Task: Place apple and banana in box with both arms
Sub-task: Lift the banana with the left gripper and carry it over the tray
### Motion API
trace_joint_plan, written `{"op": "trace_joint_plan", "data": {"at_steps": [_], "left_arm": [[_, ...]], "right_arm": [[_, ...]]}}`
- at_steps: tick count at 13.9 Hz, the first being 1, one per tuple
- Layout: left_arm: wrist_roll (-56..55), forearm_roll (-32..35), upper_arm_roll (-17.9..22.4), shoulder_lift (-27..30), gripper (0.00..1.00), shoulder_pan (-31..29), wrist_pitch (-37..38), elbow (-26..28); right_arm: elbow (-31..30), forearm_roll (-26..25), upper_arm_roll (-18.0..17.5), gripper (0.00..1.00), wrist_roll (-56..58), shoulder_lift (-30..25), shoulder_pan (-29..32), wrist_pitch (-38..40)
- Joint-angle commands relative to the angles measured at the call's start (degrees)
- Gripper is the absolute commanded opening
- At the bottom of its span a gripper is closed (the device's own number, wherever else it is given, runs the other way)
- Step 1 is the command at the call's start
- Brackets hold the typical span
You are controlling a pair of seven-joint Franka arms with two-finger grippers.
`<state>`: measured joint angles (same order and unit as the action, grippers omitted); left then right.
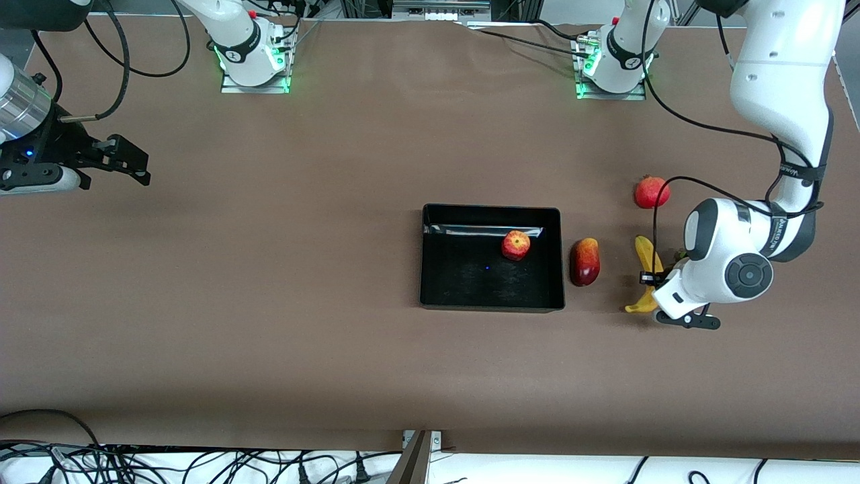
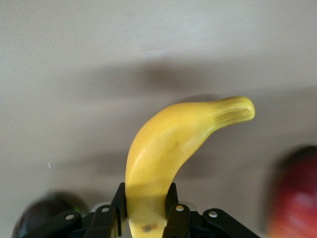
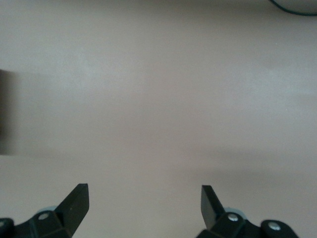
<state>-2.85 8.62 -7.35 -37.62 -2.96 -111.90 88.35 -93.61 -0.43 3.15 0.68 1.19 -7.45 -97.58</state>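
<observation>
The yellow banana [image 1: 645, 254] is held above the brown table toward the left arm's end, beside the box. My left gripper [image 1: 650, 277] is shut on its middle. In the left wrist view both black fingers [image 2: 119, 201] press the sides of the banana [image 2: 168, 144], whose tip curves away past them. The small red-and-yellow apple [image 1: 516, 245] sits inside the black box [image 1: 463, 275], near the box's middle. My right gripper [image 1: 127, 161] hangs open over bare table at the right arm's end; the right wrist view shows nothing between its fingers [image 3: 79, 201].
An elongated red-and-yellow fruit [image 1: 584, 262] lies between the box and the banana, and shows blurred red [image 2: 297, 198] in the left wrist view. A round red fruit [image 1: 650, 192] with a crown nub sits farther from the front camera than the banana.
</observation>
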Motion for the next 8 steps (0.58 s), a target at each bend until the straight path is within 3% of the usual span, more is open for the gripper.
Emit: {"op": "trace_joint_plan", "data": {"at_steps": [1, 5, 8], "left_arm": [[-8.28, 0.26, -2.31, 0.80, 0.12, 4.69, 13.35, -10.89], [-21.19, -9.21, -2.50, 0.19, 0.10, 14.71, 12.86, -12.50], [-31.22, -10.73, -2.41, -3.14, 0.10, 21.57, 7.34, -12.33]], "right_arm": [[1.06, 1.05, -0.34, 1.00, 0.11, 0.30, 0.51, 0.20], [1.06, 1.14, -0.34, 1.00, 0.20, 0.30, 0.59, 0.28], [1.06, 1.05, -0.34, 1.00, 0.11, 0.30, 0.51, 0.37]]}}
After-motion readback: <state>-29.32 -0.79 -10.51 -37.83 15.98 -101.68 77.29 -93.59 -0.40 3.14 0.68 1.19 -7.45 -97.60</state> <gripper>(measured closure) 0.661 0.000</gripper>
